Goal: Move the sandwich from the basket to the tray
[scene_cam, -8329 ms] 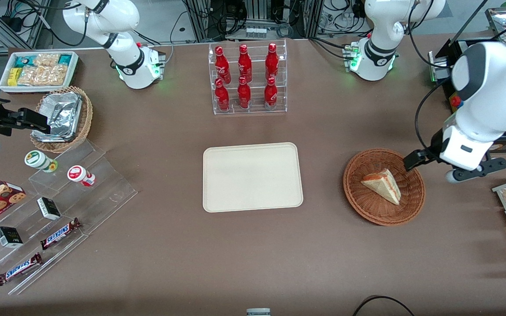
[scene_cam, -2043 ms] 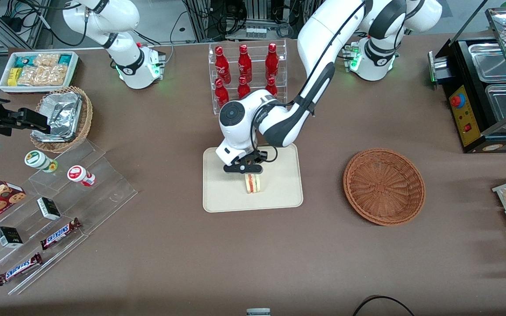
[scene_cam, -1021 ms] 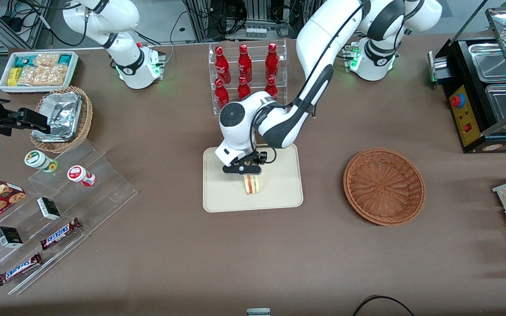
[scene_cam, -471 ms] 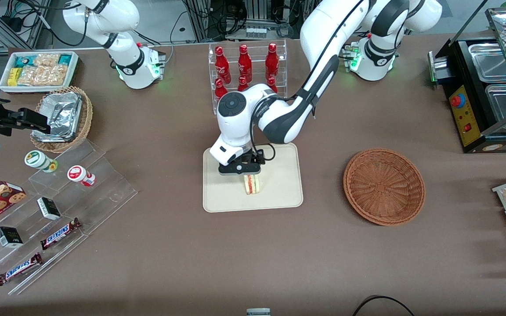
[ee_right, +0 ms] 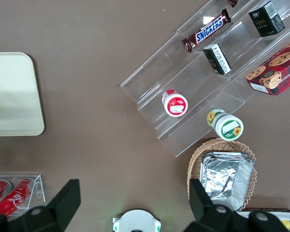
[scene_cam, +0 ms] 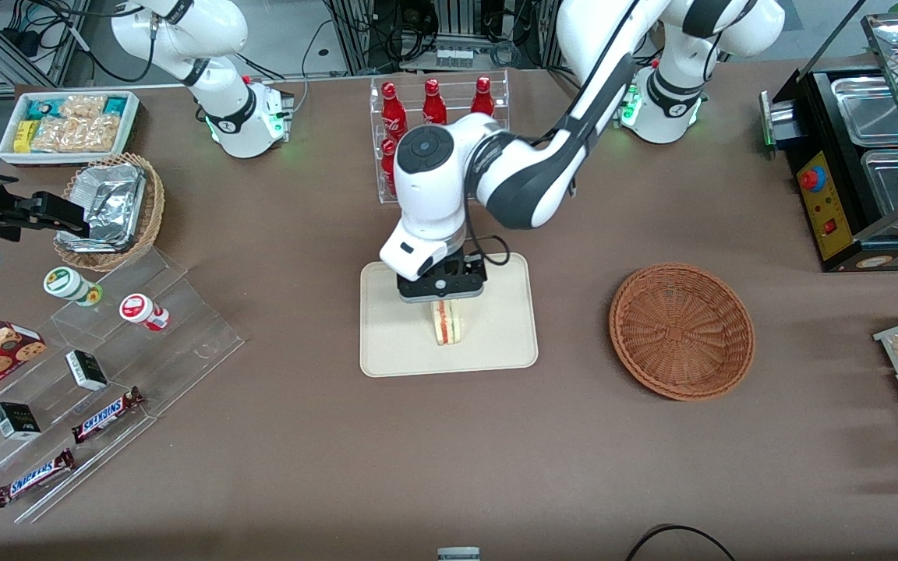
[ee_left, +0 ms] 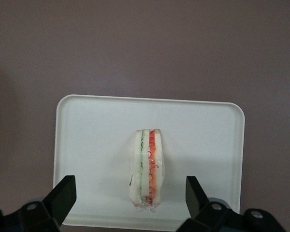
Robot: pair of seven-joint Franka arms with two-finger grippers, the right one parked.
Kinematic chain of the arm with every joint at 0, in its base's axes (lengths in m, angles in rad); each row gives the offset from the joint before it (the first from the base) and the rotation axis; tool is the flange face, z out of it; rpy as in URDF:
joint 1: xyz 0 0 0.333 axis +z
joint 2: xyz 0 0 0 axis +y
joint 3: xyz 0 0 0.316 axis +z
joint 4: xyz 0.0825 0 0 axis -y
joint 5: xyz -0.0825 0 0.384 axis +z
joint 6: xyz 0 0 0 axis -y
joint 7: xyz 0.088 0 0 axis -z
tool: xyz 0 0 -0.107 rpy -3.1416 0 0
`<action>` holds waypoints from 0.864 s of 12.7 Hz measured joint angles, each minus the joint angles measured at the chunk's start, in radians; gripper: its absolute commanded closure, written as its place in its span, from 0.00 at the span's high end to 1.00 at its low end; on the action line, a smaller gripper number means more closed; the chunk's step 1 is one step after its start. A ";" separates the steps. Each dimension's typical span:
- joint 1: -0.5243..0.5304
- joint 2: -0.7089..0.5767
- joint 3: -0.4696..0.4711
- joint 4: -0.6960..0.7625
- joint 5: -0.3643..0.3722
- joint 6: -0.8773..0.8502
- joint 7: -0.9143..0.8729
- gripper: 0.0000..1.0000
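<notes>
The sandwich (scene_cam: 447, 322) stands on its edge on the tray (scene_cam: 496, 351), roughly at the tray's middle, with its red and green filling layers turned upward so the cut face shows in the wrist view (ee_left: 147, 169); it stands there on its own, touched by nothing, which suggests it was set down upright as it was gripped by its bread faces. The gripper (scene_cam: 441, 290) hangs directly above the sandwich, clear of it; its fingers (ee_left: 63, 195) are spread wide, one to each side of the wedge with plenty of tray showing between, so it holds nothing. The tray (ee_left: 87, 125) lies flat on the brown table (scene_cam: 262, 436). The basket (scene_cam: 681, 331) sits well apart from the tray, toward the working arm's end of the table, with nothing in it. A rack of red bottles (scene_cam: 398, 125) stands farther from the front camera than the tray, partly hidden by the arm. Judging by this, the placing looks done, and only a clear lift away seems left.
</notes>
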 measured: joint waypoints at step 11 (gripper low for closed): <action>0.339 -0.384 0.043 -0.149 -0.082 -0.302 0.281 1.00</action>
